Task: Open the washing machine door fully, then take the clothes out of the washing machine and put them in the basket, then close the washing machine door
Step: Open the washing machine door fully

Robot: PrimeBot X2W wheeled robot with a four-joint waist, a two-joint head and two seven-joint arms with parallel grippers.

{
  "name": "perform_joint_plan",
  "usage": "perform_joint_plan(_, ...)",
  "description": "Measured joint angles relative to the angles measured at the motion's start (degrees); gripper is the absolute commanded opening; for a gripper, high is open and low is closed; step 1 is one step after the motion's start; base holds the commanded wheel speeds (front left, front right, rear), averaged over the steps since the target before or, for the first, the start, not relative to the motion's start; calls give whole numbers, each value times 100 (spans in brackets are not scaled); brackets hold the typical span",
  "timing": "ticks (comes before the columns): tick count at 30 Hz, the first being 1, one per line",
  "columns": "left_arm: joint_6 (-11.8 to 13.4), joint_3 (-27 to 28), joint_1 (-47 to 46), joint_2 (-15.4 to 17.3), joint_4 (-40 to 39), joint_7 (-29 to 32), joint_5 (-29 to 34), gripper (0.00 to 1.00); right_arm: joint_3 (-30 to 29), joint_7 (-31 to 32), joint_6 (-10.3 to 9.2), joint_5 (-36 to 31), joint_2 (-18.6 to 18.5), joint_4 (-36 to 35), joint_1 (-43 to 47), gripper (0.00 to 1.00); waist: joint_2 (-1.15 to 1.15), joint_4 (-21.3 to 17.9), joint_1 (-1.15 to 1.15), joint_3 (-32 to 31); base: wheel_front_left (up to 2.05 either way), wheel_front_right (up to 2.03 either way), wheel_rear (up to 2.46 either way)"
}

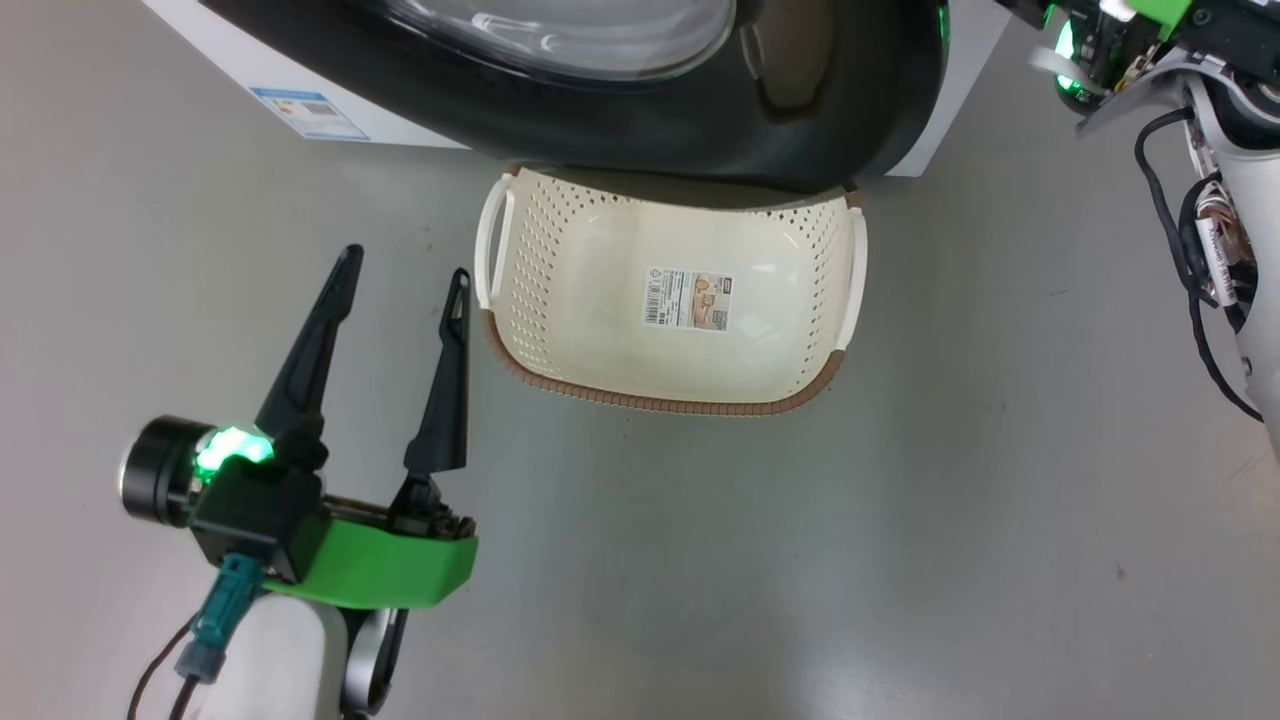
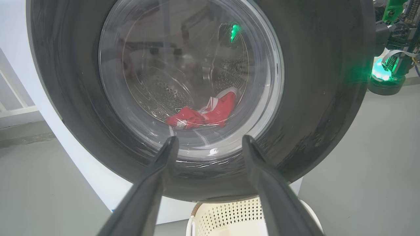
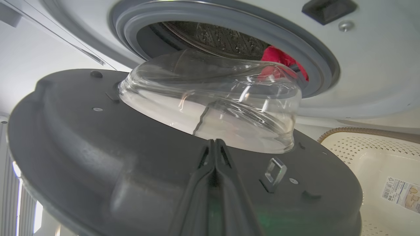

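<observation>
The washing machine door [image 1: 820, 110] stands partly open, its black rim overhanging the far edge of the cream basket [image 1: 650, 400] on the floor. My left gripper [image 1: 405, 265] is open and holds nothing, left of the basket, facing the door's outer side [image 2: 65, 98]. Through the glass I see the red and white clothes [image 2: 216, 109] lying in the drum. My right gripper [image 3: 215, 142] is shut on nothing, its tips at the door's dark inner face [image 3: 98, 147] just below the glass bowl [image 3: 210, 98]. Behind the bowl, the clothes [image 3: 279, 55] show inside the grey rubber ring [image 3: 197, 16].
The white washing machine [image 1: 340, 110] with a blue label [image 1: 310, 115] fills the top. My right arm's wrist and cables [image 1: 1200, 250] hang at the far right. Grey floor [image 1: 900, 550] spreads in front of and beside the basket. A door latch loop [image 3: 274, 170] juts from the inner face.
</observation>
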Motion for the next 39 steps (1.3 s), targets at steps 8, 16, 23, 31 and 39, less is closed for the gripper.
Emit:
perform_joint_plan(8,0,31,3,0,0,0,-8,100,103,-773,0,-609,-42,-192,159,100,0,-26,0,-6,0,0,0)
perform_joint_plan(16,3,98,29,0,34,-14,-101,100,281,-2413,0,-1196,-136,-928,804,100,0,-152,0,-119,0,0,0)
perform_joint_plan(23,45,178,129,1,44,-14,-101,100,1356,-4641,1,-2569,-661,-1274,1516,100,0,-380,0,-246,0,0,0)
perform_joint_plan(31,45,342,219,3,18,-14,-93,100,1702,-5888,1,-3973,-804,-1011,1997,100,0,-604,0,-388,0,0,0)
perform_joint_plan(39,41,433,246,2,-36,-14,-79,100,103,-5905,2,-6381,-103,-1707,2991,100,0,-839,0,-385,0,0,0)
